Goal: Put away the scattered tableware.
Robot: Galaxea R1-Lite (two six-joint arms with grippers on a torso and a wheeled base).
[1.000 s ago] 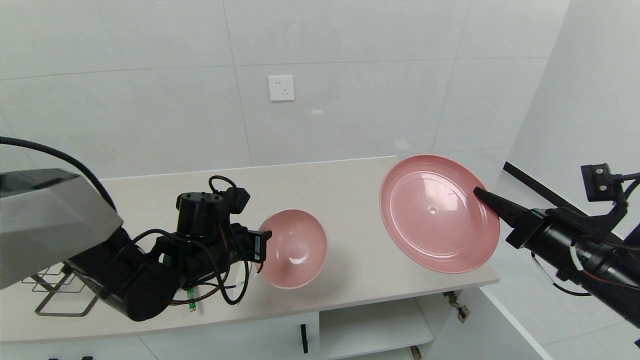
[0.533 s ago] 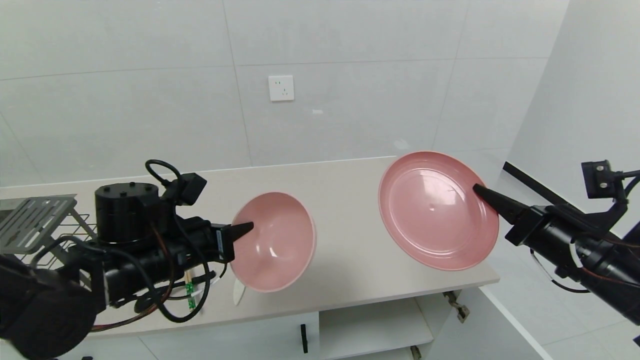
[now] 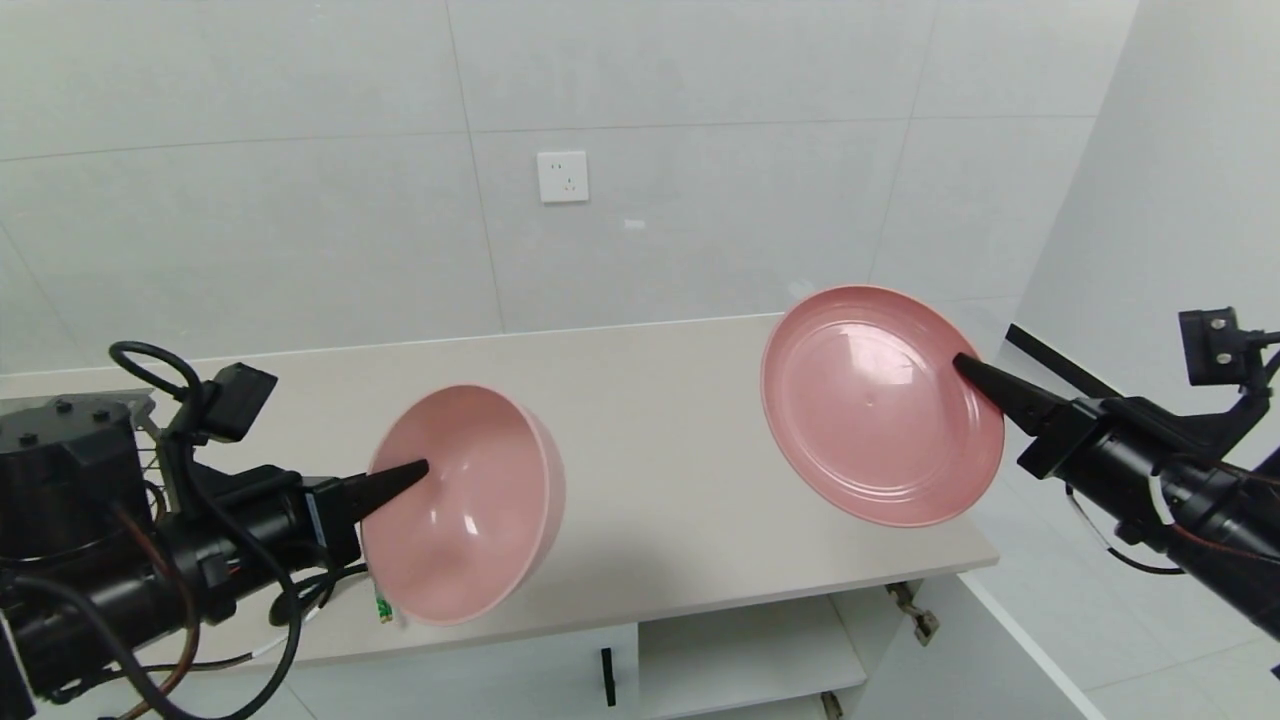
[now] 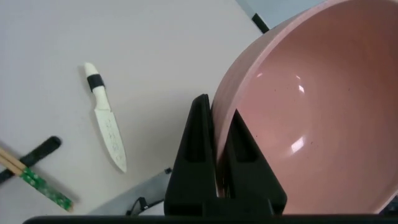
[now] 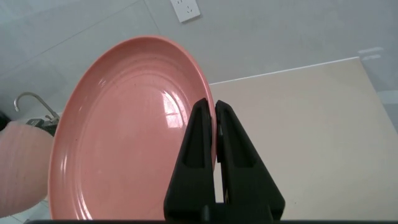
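My left gripper (image 3: 400,472) is shut on the rim of a pink bowl (image 3: 470,505), held tilted above the counter's front left; its fingers (image 4: 202,134) pinch the bowl (image 4: 311,118) wall. My right gripper (image 3: 968,368) is shut on the edge of a pink plate (image 3: 870,405), held nearly upright above the counter's right end; the plate (image 5: 130,118) rim sits between the fingers (image 5: 200,134). On the counter below the bowl lie a white knife (image 4: 106,127) and chopsticks with green ends (image 4: 37,180).
The beige counter (image 3: 650,430) ends at a tiled wall with a socket (image 3: 562,176). A metal wire rack (image 3: 75,410) stands at the far left. An open cabinet shelf (image 3: 750,650) sits below the counter, with a door hinge (image 3: 915,615) on the right.
My left arm has swung left and toward me with the bowl. My right gripper has lifted the plate slightly.
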